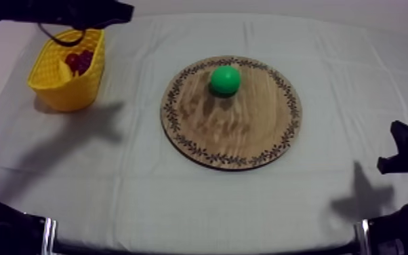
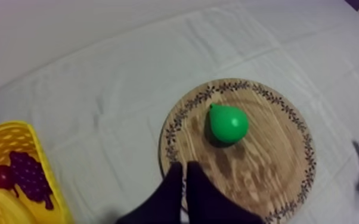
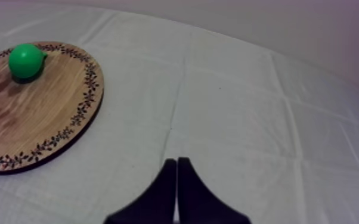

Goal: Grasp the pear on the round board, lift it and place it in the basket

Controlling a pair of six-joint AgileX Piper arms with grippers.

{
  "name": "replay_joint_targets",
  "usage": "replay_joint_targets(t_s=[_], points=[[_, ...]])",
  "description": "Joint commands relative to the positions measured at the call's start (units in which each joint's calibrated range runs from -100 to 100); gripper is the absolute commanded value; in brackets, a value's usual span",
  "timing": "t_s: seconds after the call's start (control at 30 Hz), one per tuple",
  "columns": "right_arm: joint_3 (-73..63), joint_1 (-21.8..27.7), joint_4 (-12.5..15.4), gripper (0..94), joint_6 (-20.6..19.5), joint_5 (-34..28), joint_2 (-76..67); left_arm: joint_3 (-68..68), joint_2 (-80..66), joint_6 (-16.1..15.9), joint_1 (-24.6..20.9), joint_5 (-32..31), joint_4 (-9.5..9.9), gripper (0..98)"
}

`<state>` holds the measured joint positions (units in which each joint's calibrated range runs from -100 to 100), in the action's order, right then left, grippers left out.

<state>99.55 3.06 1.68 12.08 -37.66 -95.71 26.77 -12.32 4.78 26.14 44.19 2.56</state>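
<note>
The grey-white cloth [image 1: 356, 102] covers the whole table; in the middle of it lies the round wooden board [image 1: 237, 132] with its patterned rim; the yellow basket [image 1: 64, 85] stands at the far left, well apart from the board. The pear [image 1: 225, 79] rests on the far part of the board, inside the rim, with bare wood all round it; it seems to lie on its side, narrow end out. In the basket I see a bunch of grapes [image 2: 30, 176] with a small red fruit [image 2: 2, 176] just beside it.

My left gripper [image 2: 183, 170] hangs high over the far side of the basket, its fingers pressed together as a narrow wedge with nothing between them; my right gripper [image 3: 176, 164] hangs well above the table at the right, over bare cloth beside the board, likewise closed on nothing.

The pear is not yet grasped, so the reach is the step in hand, and I judge the left arm the better one for it, as the basket is on its side. To do it well I should spread the fingers before descending; come down straight over the round belly, not the narrow end; close across the widest part so it cannot squirt out; lift clear of the rim; then release above the open part of the basket, away from the grapes.
</note>
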Motion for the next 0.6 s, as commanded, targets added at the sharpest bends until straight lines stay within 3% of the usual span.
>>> replay_joint_targets(t_s=[0.0, 0.33, 0.57], points=[[0.0, 0.0, 0.0, 0.3, 0.0, 0.0, 0.0, -3.6, 4.6, 0.2, 0.3, 1.3, -0.04, 0.0], [0.0, 0.0, 0.0, 0.3, 0.0, 0.0, 0.0, -20.4, 20.1, 3.0, 1.8, 13.2, -0.71, 0.0], [0.0, 0.0, 0.0, 0.3, 0.0, 0.0, 0.0, -30.4, 29.1, 5.9, 2.4, 19.3, -2.40, 0.0]])
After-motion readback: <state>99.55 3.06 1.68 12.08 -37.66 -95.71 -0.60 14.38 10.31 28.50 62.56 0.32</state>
